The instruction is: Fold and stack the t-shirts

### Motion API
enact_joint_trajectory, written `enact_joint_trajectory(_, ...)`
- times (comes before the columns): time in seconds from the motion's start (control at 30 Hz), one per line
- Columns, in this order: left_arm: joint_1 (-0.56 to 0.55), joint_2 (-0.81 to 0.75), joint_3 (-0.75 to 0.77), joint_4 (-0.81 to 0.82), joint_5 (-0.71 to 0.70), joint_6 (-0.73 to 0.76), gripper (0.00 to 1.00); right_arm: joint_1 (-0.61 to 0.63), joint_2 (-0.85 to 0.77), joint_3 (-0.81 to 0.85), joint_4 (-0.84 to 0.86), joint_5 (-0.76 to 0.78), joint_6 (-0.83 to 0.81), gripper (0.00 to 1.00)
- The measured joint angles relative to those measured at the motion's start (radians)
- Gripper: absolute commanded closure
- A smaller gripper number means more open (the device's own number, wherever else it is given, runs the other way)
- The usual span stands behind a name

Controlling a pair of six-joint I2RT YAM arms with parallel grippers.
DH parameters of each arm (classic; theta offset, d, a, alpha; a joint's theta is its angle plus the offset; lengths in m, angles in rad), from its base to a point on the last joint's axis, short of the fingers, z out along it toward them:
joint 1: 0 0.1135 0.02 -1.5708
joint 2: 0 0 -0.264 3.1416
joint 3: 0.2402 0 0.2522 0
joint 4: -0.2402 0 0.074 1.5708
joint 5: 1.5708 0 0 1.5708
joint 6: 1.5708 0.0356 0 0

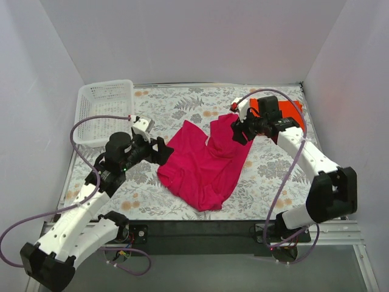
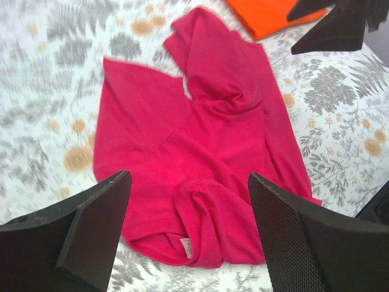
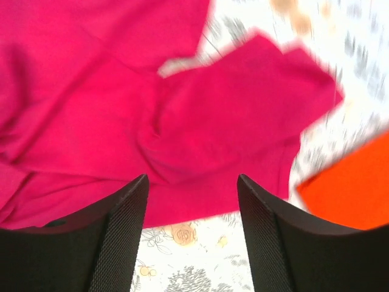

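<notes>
**One shirt folded, one to go**

Judging by the flat orange-red t-shirt [image 1: 285, 109] just beyond the right gripper [image 3: 191, 225]: apparently folded and parked already. Not so the magenta-pink t-shirt [image 1: 206, 161]: rumpled and unfolded on the table [image 1: 267, 170], directly ahead of and between both sets of fingers. Spread wide and holding nothing at the left gripper [image 2: 191, 219]; same at the right. Left to do: flatten, fold, stack on the orange one.

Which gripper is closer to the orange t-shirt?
Right. The right gripper sits just beside the orange t-shirt; the left gripper is across the magenta t-shirt, on its far side.
</notes>
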Motion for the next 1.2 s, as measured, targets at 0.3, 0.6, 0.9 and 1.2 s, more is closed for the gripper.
enact_joint_trajectory(0.3, 0.003, 0.365, 0.0, 0.0, -0.164, -0.289, 0.28, -0.204, 0.215, -0.129, 0.075, 0.209, 0.33, 0.52)
enact_joint_trajectory(0.6, 0.024, 0.668, 0.127, 0.061, -0.253, -0.275, 0.32, -0.229, 0.348, -0.117, 0.151, 0.172, 0.439, 0.49)
enact_joint_trajectory(0.9, 0.051, 0.957, 0.301, 0.105, -0.251, -0.164, 0.35, -0.237, 0.403, -0.09, 0.179, 0.105, 0.473, 0.51)
enact_joint_trajectory(1.2, 0.069, 1.193, 0.525, 0.096, -0.183, -0.103, 0.45, -0.252, 0.415, -0.09, 0.188, 0.06, 0.495, 0.57)
